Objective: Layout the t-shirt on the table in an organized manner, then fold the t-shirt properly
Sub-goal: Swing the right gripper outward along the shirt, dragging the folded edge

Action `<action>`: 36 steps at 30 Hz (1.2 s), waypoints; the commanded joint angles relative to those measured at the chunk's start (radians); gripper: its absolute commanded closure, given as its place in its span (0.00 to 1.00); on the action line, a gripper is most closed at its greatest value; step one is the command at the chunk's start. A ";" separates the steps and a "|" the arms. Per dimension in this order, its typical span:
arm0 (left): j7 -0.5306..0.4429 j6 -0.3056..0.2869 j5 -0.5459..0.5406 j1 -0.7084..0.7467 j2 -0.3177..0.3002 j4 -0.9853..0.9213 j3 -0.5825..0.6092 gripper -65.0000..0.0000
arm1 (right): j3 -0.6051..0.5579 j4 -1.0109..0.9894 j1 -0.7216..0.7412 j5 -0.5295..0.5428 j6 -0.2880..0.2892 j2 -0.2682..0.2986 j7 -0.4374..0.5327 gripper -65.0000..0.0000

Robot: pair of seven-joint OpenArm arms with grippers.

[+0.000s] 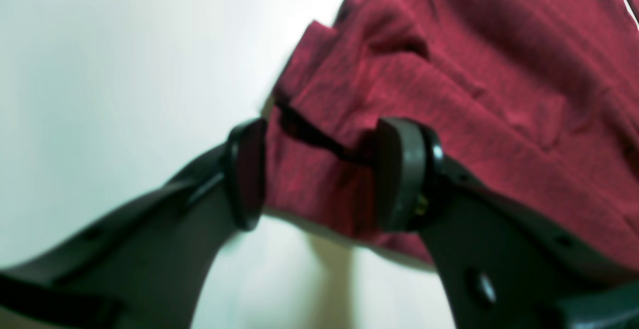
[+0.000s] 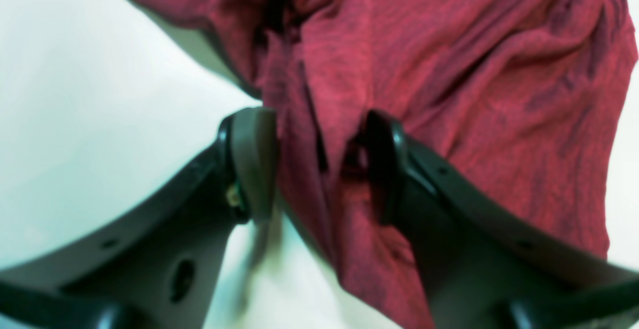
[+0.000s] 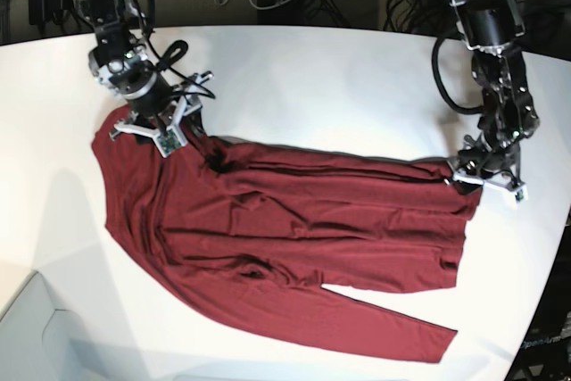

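Across the wide, smooth white bench (image 3: 357, 78) the maroon long-sleeved shirt (image 3: 294, 220) of thin, wrinkly knit lies mostly spread, one sleeve trailing toward the near edge. Laying out looks nearly done; creases remain and folding has not begun. At the far edge, the left hand (image 1: 319, 174) has its fingers open around a bunched hem corner, while the right hand (image 2: 319, 169) has its fingers part open around a gathered ridge of cloth.
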 commanded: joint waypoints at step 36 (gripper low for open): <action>0.007 0.000 -0.004 -0.049 -0.082 -0.018 -0.006 1.00 | 0.051 0.090 0.023 0.005 -0.003 0.064 0.023 0.98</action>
